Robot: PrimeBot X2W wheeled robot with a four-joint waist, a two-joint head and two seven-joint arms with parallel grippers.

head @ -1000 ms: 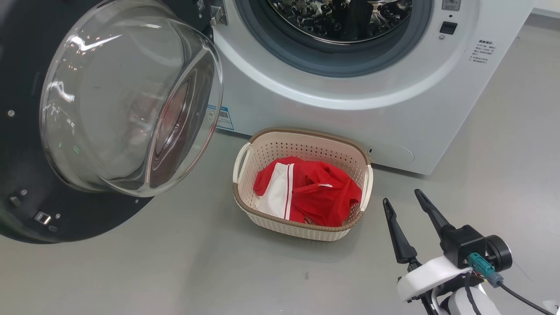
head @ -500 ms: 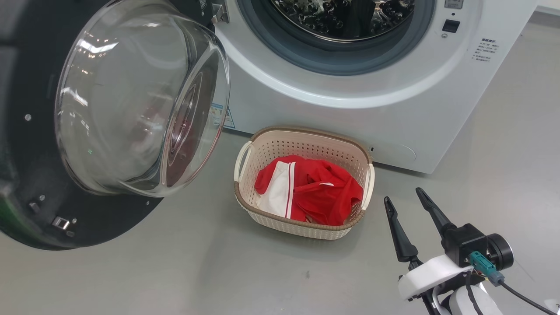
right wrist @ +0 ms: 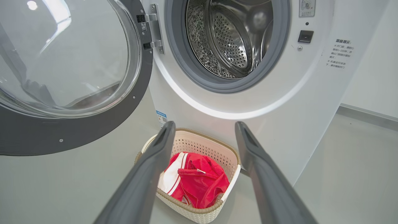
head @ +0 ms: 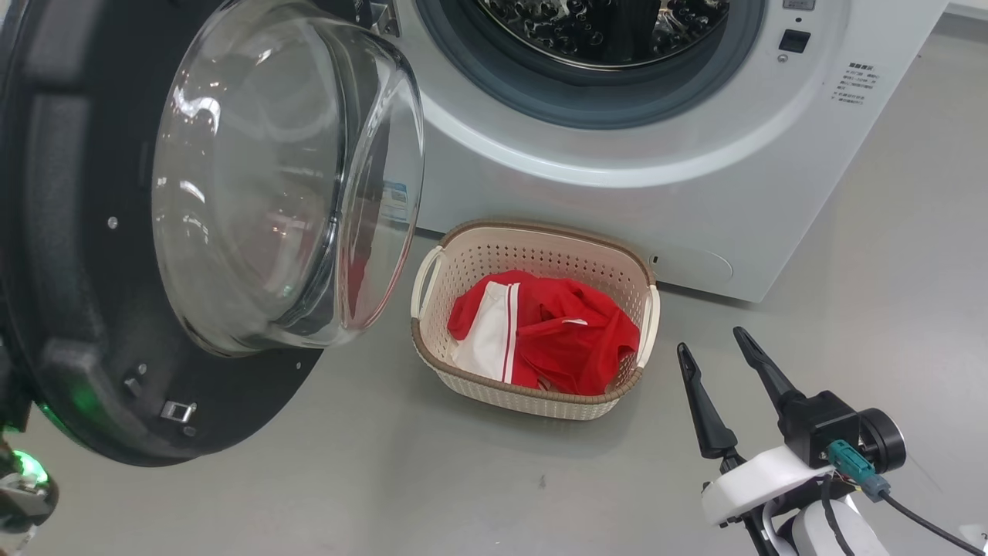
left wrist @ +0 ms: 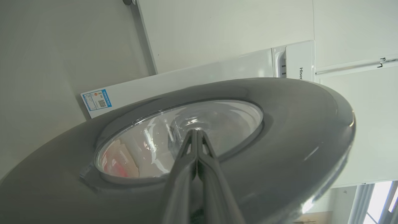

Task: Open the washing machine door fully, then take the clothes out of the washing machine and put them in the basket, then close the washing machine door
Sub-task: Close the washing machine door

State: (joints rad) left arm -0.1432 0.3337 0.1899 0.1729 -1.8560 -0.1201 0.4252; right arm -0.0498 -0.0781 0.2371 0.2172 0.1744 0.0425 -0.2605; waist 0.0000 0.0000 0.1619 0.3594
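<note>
Since 1 second before, the very large round washing machine door (head: 77, 232), with its glossy black rim and bulging clear glass bowl, had swung some way towards the big white front-loading washing machine (head: 617, 201). The other things had stayed in place.

In the left wrist view, the left gripper (left wrist: 196, 132) had its 2 dark fingers pressed together and held nothing. Its tips seemed to lie against the outer side of the door's glass centre. The right gripper (head: 712, 344) hung wide and empty to the right of the small cream perforated plastic basket (head: 532, 229) with a brown woven-look rim. The bright red clothes (head: 563, 340) with white stripes lay inside that basket, just in front of the machine. The steel drum (right wrist: 230, 40) looked empty, so the step in hand seemed to be the closing.

To do it well, the push should probably follow the arc round the metal hinge (right wrist: 152, 29) slowly, because closed tips could slide on smooth glass. A contact on the black rim, further from the hinge, would likely give more control. The push should go on until the door meets the dark latch slot (head: 791, 42), with the right gripper kept away from the mouth.
</note>
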